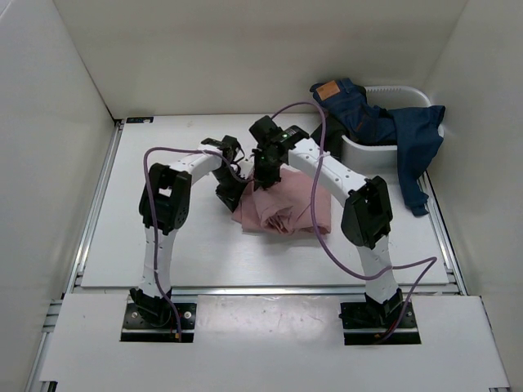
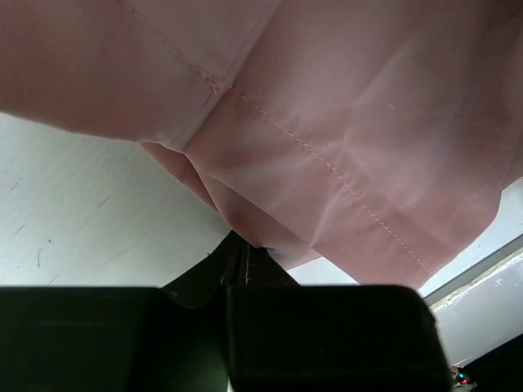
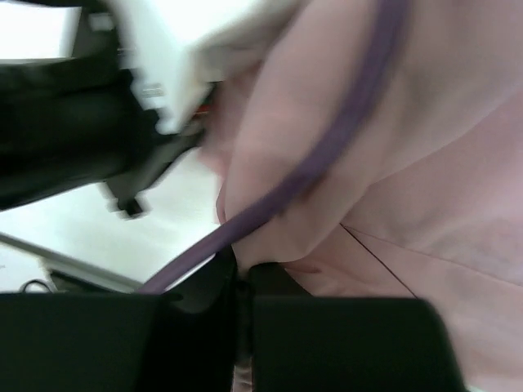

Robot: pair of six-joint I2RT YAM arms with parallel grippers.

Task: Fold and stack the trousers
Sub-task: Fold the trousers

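The dusty-pink trousers (image 1: 282, 208) lie bunched in a heap on the white table between the two arms. My left gripper (image 1: 231, 194) is at the heap's left edge, shut on a fold of the pink fabric; in the left wrist view its jaws (image 2: 245, 249) meet under a seamed panel of the trousers (image 2: 343, 122) that hangs a little above the table. My right gripper (image 1: 263, 175) is at the heap's back-left corner, shut on the trousers; in the right wrist view its jaws (image 3: 243, 265) pinch pink cloth (image 3: 425, 188). The drawstrings and waist are hidden.
A white basket (image 1: 368, 151) stands at the back right with dark blue jeans (image 1: 384, 122) draped over its rim and onto the table. A purple cable (image 3: 327, 155) crosses the right wrist view. White walls enclose the table on three sides.
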